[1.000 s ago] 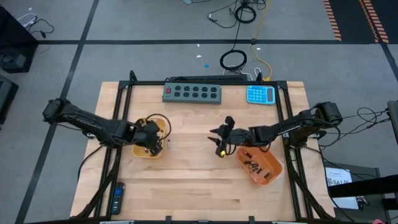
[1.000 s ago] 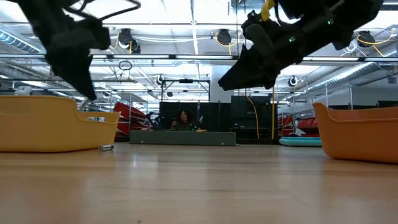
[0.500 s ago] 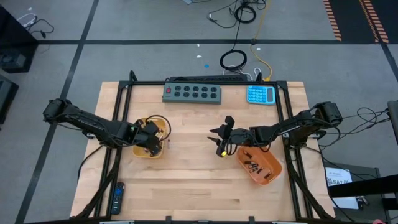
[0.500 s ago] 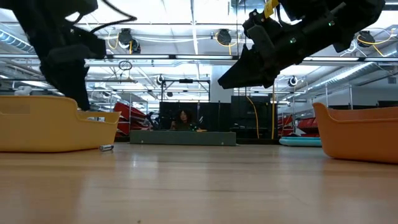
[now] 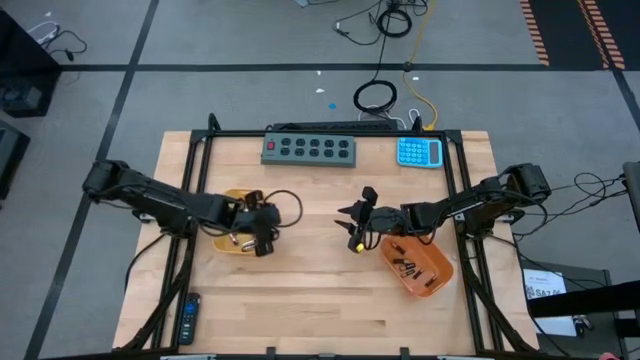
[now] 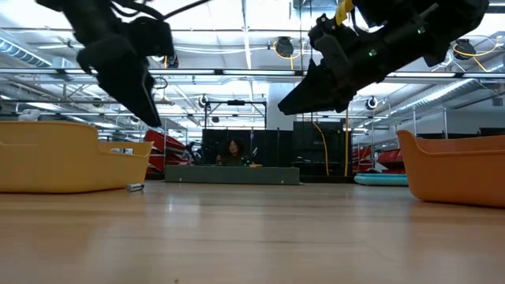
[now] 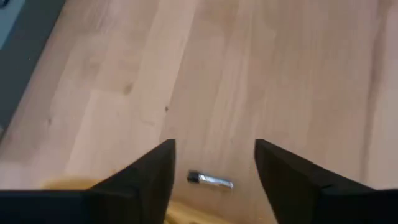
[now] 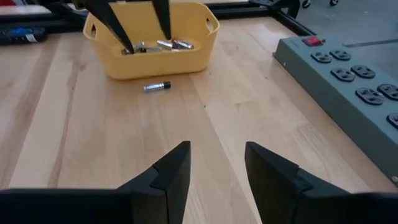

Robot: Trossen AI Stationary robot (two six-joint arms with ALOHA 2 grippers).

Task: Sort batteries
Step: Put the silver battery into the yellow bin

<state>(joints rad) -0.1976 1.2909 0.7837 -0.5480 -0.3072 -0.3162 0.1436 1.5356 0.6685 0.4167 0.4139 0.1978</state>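
Left gripper (image 5: pixel 264 233), jaws apart, shifted right off yellow tray (image 5: pixel 228 243) to above loose battery (image 7: pixel 210 180) on counter (image 5: pixel 300 290); right gripper (image 5: pixel 351 228), jaws apart, unmoved mid-counter; no legible writing.

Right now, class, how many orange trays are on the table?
1. One yellow tray sits on the table's left side, under the left gripper; the orange tray sits on the right, beside the right arm.
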